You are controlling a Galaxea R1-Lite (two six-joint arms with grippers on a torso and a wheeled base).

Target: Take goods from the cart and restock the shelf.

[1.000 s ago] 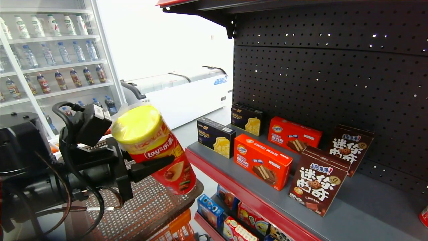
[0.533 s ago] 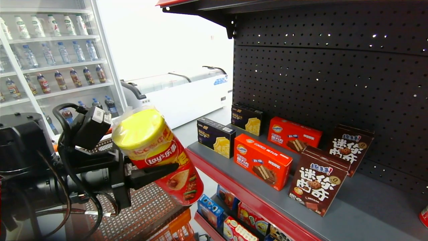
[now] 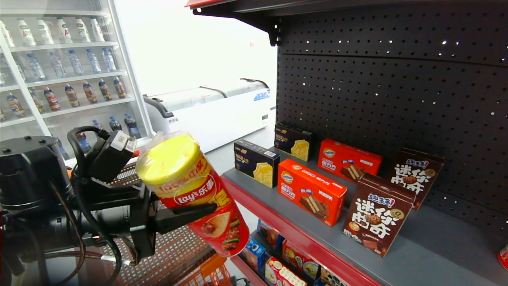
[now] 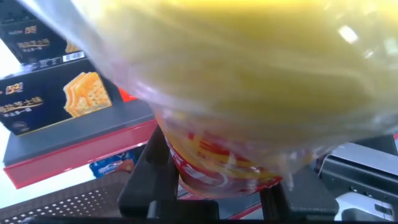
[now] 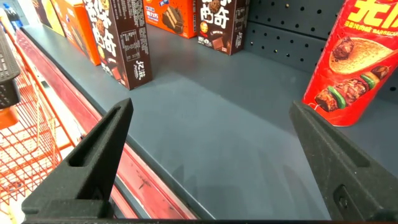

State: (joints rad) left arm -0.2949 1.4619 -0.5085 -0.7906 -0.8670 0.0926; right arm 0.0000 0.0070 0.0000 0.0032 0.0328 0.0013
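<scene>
My left gripper [image 3: 170, 200] is shut on a red chip can with a yellow lid [image 3: 198, 194], held tilted in the air above the cart's mesh [image 3: 166, 254], just left of the grey shelf [image 3: 416, 254]. The same chip can [image 4: 224, 112] looms close in the left wrist view, between the dark fingers [image 4: 149, 180]. My right gripper [image 5: 211, 162] hangs open over a bare stretch of the shelf [image 5: 217, 124]. A second red chip can [image 5: 357, 56] stands upright on the shelf beside it.
Dark blue boxes [image 3: 256, 162], orange boxes [image 3: 311, 191] and brown boxes [image 3: 377, 214] stand in rows on the shelf before a black pegboard [image 3: 397, 99]. The shelf's red front edge [image 3: 285, 230] runs diagonally. Lower shelves hold more snack boxes [image 3: 278, 270]. A drinks fridge [image 3: 59, 71] stands behind.
The left gripper has carried the chip can slightly right, nearer the shelf's front edge. The can tilts a little more.
</scene>
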